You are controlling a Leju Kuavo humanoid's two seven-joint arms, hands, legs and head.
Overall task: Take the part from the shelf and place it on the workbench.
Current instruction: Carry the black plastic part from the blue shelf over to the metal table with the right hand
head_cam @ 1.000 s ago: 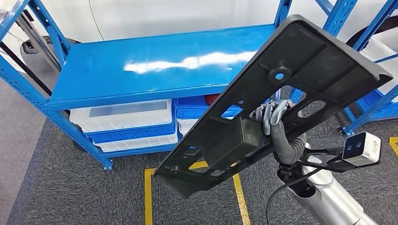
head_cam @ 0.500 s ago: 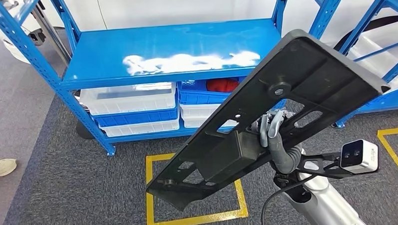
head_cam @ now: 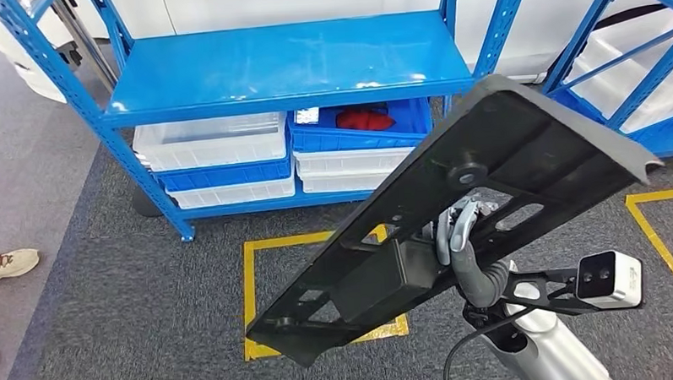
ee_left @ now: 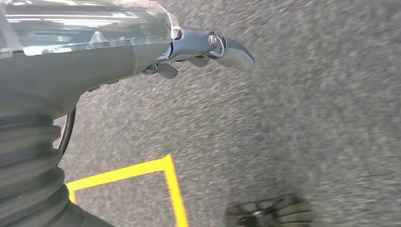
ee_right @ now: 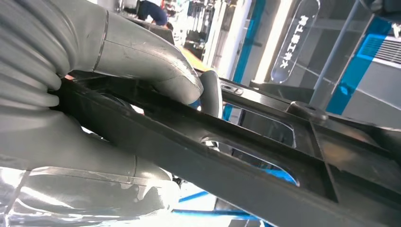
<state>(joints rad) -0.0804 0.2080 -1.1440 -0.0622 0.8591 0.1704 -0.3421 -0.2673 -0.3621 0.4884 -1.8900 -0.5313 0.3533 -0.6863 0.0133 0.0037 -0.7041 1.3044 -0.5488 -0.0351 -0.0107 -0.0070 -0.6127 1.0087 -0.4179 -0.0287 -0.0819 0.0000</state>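
Carrying step: right hand [head_cam: 463,236] grips the black part [head_cam: 452,211] (clear of the shelf [head_cam: 286,65]); next, find the counter.

Matt black plastic part [head_cam: 501,163], shiny blue painted metal shelf [head_cam: 286,65], white and blue plastic bins [head_cam: 213,144], rough grey carpet floor [head_cam: 151,306], smooth grey rubbery right hand [head_cam: 457,236].

The long black part [head_cam: 452,211] covered most of the right hand [head_cam: 461,236], whose fingers [head_cam: 454,224] showed through a slot. The shelf [head_cam: 286,65] was cut off at the top edge. A shoe [head_cam: 6,265] was cropped at the left edge. In the left wrist view, a dark blurred object [ee_left: 269,213] could not be identified.
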